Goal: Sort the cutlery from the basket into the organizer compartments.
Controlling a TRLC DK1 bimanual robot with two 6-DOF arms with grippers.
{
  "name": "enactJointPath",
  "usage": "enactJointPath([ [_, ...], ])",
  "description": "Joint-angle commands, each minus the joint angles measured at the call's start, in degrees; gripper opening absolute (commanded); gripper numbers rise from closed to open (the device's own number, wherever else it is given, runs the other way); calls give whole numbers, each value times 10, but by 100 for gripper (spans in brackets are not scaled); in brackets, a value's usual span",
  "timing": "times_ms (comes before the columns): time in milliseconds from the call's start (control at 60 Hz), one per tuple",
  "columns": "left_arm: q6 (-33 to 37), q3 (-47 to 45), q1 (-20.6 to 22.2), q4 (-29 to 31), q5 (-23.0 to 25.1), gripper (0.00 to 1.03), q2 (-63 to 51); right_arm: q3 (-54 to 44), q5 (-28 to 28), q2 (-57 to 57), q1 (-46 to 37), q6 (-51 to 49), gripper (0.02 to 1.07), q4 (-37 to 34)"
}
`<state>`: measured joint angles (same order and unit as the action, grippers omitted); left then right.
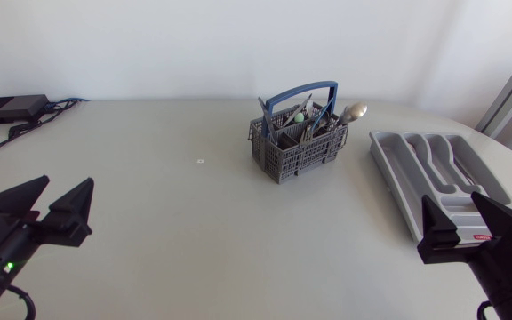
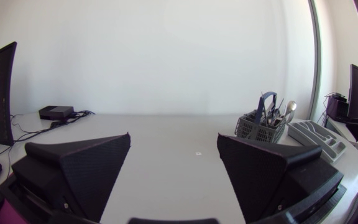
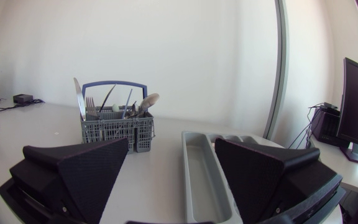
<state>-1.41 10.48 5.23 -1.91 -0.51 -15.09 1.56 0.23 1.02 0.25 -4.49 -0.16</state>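
Cutlery (image 1: 354,113) in basket (image 1: 296,151); organizer (image 1: 389,167) near basket's R. L gripper (image 1: 65,183) well L of basket, R gripper (image 1: 452,199) well R; both jaws wide apart, empty.

Perforated grey plastic basket (image 1: 297,151), shiny metal cutlery (image 1: 354,113)

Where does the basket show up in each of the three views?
Head view: basket at the back middle of the table, left of the organizer.
Left wrist view: basket far ahead of the left end effector, beside the organizer.
Right wrist view: basket ahead of the right end effector, beside the organizer.
Shared landmark: the organizer, next to the basket in every view.
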Motion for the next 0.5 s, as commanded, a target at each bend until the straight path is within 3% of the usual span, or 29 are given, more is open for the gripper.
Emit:
enactJointPath([
  [0,-16,55,27,-12,0,96,-78,26,4,29,10,11,102,5],
  [217,-36,146,87,-22,-2,96,-246,85,5,197,10,25,102,61],
  [383,-40,227,113,-13,-2,96,-403,140,-1,303,11,53,102,52],
  [483,-32,308,125,37,-5,96,-517,184,4,370,19,60,102,22],
])
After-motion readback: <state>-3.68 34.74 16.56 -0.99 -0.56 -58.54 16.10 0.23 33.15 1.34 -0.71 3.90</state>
